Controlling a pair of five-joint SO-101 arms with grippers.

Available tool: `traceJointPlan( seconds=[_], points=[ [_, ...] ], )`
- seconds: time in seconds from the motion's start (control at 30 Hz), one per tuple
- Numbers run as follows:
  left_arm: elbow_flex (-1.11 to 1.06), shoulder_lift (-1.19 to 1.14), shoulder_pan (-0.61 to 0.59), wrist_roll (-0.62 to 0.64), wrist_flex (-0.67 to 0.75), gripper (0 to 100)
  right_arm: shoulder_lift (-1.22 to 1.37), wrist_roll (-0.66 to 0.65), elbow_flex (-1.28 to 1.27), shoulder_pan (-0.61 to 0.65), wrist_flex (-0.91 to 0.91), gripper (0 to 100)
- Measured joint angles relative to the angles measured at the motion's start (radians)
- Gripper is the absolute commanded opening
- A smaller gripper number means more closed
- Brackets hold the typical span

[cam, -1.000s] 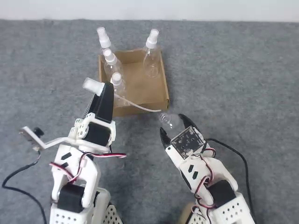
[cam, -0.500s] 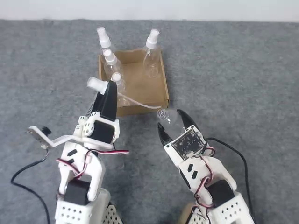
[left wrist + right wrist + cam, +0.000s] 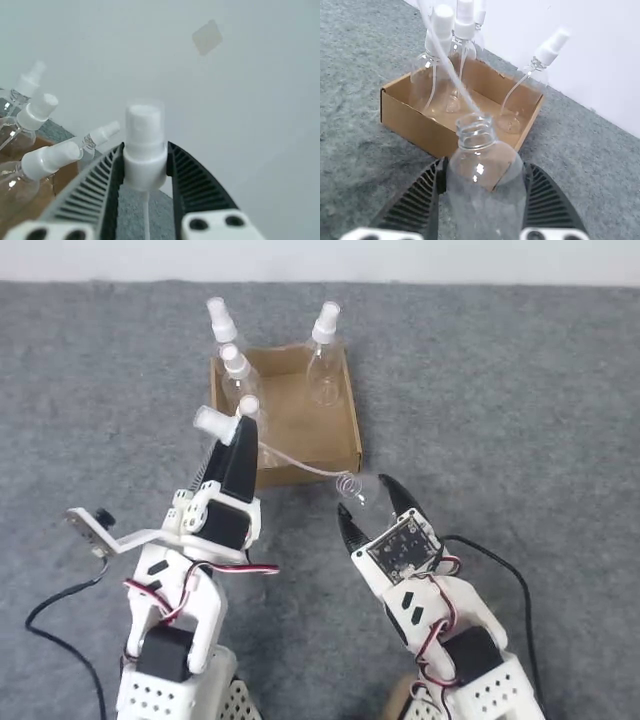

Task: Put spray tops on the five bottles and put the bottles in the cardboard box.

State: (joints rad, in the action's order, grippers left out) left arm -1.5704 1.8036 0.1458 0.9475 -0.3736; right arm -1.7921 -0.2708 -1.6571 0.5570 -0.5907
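Clamping a spray top (image 3: 212, 420), the left gripper (image 3: 224, 426) hangs over the cardboard box (image 3: 352, 435) in the high view, where 4 capped bottles (image 3: 322, 375) stand. The right gripper (image 3: 366, 502) holds 1 uncapped bottle (image 3: 350, 486) just outside the box's near wall. In the left wrist view, the fingers (image 3: 95, 190) pinch the top's collar. In the right wrist view, the top's thin tube (image 3: 452, 75) ends at the bottle's open neck.

You have bright, even light over the grey carpet surface (image 3: 520, 390), and the shadows there are soft and faint. The front wall of the brown cardboard box (image 3: 415, 125) looks darker than its floor. A small white glint sits on the clear plastic bottle (image 3: 485, 185) close to the right wrist camera. Behind the white spray top (image 3: 145, 145), the white wall (image 3: 250, 100) is very bright.
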Motion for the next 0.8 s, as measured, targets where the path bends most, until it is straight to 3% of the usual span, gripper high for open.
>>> traceJointPlan(
  seconds=[0.37,0.8],
  points=[
    [0.023,0.000,0.083,-0.058,-0.068,1,0.000,0.000,0.000,-0.003,0.000,8.4],
    [0.066,0.000,0.051,-0.058,-0.068,1,0.000,0.000,-0.002,-0.003,0.000,8.4]
  ],
)
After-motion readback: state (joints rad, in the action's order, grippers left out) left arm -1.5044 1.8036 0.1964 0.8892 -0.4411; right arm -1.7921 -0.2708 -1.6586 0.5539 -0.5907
